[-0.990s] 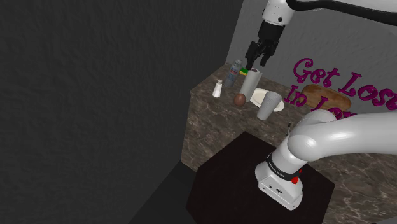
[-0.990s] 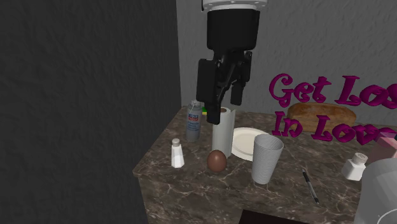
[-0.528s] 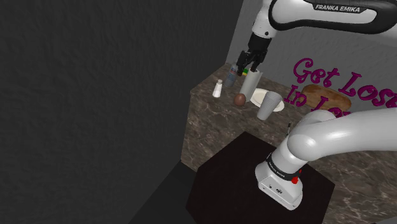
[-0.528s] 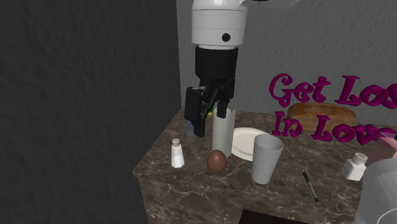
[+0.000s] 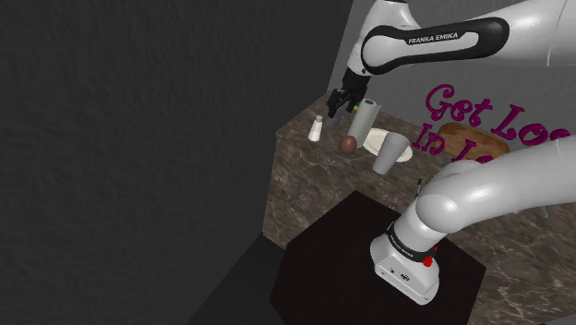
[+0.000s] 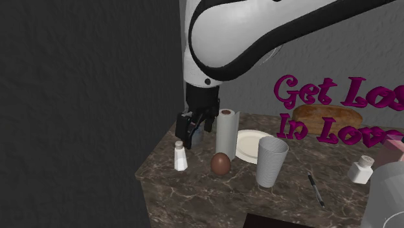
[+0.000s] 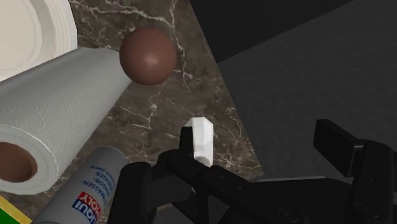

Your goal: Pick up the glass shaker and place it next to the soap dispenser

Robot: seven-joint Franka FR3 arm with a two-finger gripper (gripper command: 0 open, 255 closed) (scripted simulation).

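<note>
Pincer (image 6: 189,133): all black, matt, blocky. Fingers stand apart, released, with nothing held between them. It hangs low over one end of the tabletop (image 6: 194,194), which is dark brown marble with thin white veins and a polished look.

Glass shaker (image 6: 180,156): drawn plain white, not clear. Small faceted body narrowing upward, with a darker cap. It stands upright on the marble, just below the pincer and toward the tabletop's edge, not touching it. In the wrist view it is seen from above, close beside one finger and inside the gap.

On the pincer's other side, away from that edge: paper towel roll (image 6: 226,133), an upright white cylinder with an embossed swirl pattern and a brown cardboard core. Close under the pincer: bottle (image 7: 76,197), a pale grey cylinder with a printed blue-and-red label.

Farther out from the pincer: brown egg-shaped ball (image 6: 220,163), smooth with a soft sheen. Past the roll, a round white plate (image 6: 249,146) lying flat. Then a tall ribbed pale cup (image 6: 271,162), wider at the mouth.
</note>
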